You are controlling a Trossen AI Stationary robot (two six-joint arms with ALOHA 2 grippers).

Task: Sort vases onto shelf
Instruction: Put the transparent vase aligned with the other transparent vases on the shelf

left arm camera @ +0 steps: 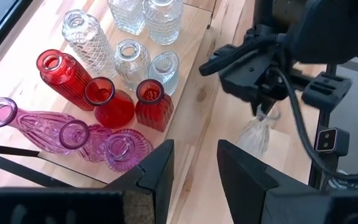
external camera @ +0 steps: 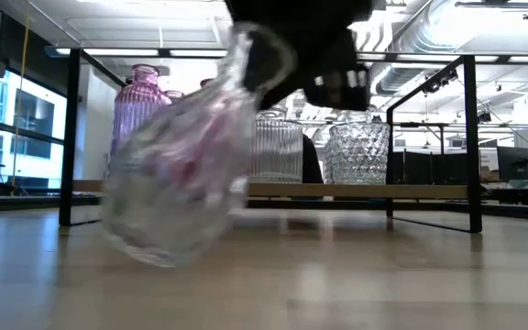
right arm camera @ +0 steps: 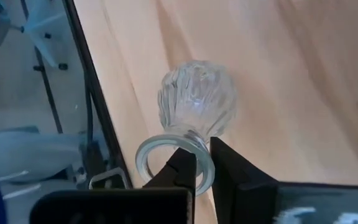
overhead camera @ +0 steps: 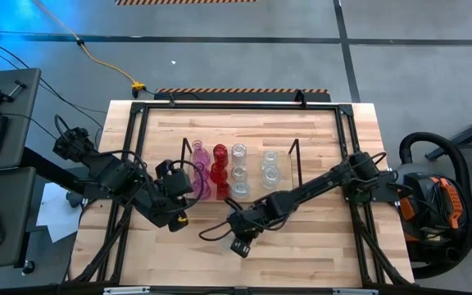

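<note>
Clear vase (right arm camera: 196,99) tilted over the bench (overhead camera: 301,254), just off the shelf (overhead camera: 252,156) front edge, rim pinched by the right end effector (right arm camera: 202,163). Pickup step in hand. Next: lift, upright, carry to shelf's clear-glass group (left arm camera: 143,25). Left end effector (left arm camera: 194,168) near shelf, half-open, empty.

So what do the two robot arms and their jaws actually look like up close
Both arms are dark, nearly black, built of jointed segments with black cables looping alongside. The left gripper has a small yellow mark near its tip; its jaws are broad, flat, angular black plates. The right gripper has the same dark wedge-shaped jaws, and a small white square tag sits on its housing.
</note>
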